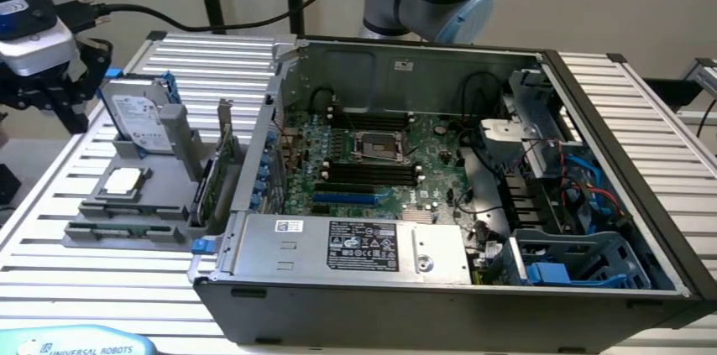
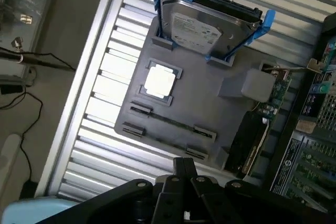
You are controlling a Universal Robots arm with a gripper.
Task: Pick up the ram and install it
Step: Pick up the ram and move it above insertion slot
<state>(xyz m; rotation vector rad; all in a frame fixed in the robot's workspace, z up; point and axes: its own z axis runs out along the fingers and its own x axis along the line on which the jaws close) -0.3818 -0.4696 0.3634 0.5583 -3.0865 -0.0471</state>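
A slatted metal table (image 1: 79, 288) fills the scene below a plain beige wall (image 1: 627, 2), with cables (image 2: 21, 98) on the floor beside it. The open computer case (image 1: 448, 313) lies well away from the pincer (image 2: 184, 171), which hangs over a grey holder tray (image 2: 205, 98). Farthest from the pincer on that tray stands the hard drive (image 2: 210, 24), then the silver processor (image 2: 159, 81). Nearest lies the ram (image 2: 173, 124), a thin stick on edge that is hard to make out. The pincer is closed

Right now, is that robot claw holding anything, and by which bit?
Nothing, as far as shows: the gripper hangs apart from the gray tray, where the ram lies in its slot.
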